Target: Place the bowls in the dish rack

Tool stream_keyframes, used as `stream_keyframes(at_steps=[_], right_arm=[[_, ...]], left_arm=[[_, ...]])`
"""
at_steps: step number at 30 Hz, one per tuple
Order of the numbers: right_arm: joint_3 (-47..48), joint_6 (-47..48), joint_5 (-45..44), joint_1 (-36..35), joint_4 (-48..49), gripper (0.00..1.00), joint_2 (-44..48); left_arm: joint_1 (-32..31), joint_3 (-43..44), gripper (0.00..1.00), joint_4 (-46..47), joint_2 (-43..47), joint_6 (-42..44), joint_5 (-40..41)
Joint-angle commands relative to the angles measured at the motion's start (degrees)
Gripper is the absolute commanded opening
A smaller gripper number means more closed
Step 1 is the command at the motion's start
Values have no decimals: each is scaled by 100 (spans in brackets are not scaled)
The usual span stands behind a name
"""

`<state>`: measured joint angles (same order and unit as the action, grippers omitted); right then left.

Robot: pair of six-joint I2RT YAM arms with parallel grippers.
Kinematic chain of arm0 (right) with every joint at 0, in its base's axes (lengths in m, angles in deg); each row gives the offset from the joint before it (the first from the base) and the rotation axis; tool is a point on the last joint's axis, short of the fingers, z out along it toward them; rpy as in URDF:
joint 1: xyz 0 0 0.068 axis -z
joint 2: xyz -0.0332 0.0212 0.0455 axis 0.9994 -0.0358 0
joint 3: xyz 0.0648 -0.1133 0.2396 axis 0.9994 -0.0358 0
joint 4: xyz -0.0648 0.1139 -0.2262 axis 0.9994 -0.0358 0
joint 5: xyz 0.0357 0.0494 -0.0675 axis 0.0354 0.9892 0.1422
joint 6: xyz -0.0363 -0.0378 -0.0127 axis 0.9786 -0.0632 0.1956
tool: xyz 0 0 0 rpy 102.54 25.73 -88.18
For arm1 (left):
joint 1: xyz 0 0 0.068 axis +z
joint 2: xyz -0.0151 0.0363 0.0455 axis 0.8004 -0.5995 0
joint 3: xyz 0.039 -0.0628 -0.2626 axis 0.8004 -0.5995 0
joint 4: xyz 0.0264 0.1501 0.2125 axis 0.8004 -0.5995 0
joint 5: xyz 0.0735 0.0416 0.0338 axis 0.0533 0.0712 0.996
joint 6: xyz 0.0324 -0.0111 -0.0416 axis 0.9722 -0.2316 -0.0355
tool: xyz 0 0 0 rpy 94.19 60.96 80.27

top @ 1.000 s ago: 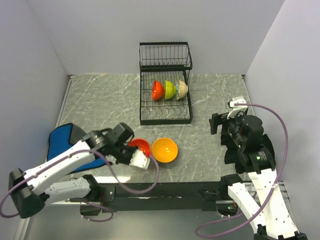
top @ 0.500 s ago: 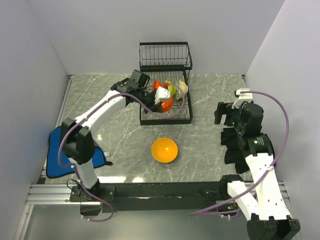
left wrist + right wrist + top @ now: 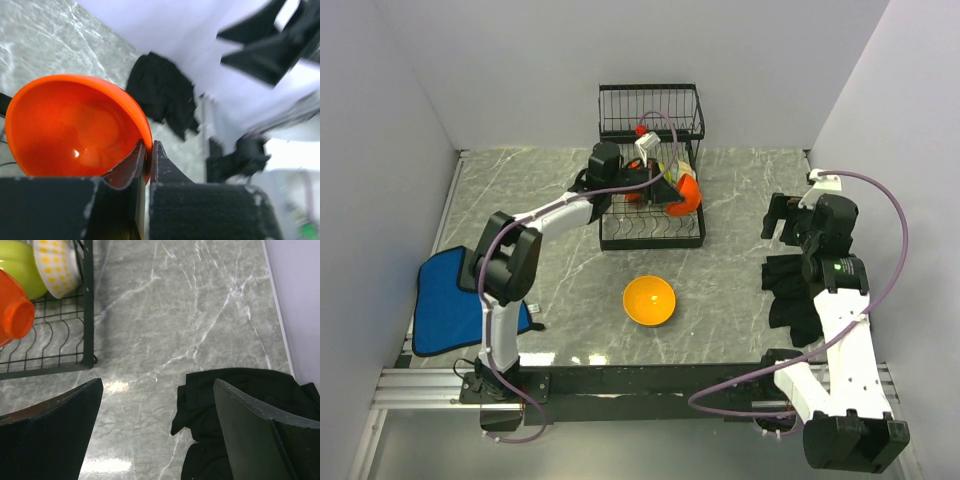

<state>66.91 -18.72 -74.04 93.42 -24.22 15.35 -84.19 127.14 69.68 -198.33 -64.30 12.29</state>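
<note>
Bowl [image 3: 75, 125] rim clamped between left jaws, seemingly over rack [image 3: 632, 233]; right jaws apart.

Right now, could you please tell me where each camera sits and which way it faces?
Top external: above and behind the bases, looking down at the table, dish rack, left arm and right arm.
Left wrist: on that arm, looking along the left claw, shut on the red-orange bowl.
Right wrist: looking down past the open right claw at the rack's corner.
Shared: that bowl shows in all three.
</note>
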Motion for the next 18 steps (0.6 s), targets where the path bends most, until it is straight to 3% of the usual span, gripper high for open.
stream_keyframes(at_steps=[1,10,18], right_arm=[[197,25,-78,94,-3,100,-135],[758,297,-95,120,-416,100,-873],[1234,464,-174,120,-706,100,-1436]], left_arm=[[-35,-39,1,2174,-184,-2434,251],[-61,-478,1,3968,-904,-4191,752],[-105,-628,1,4945,-1423,-4818,1323]])
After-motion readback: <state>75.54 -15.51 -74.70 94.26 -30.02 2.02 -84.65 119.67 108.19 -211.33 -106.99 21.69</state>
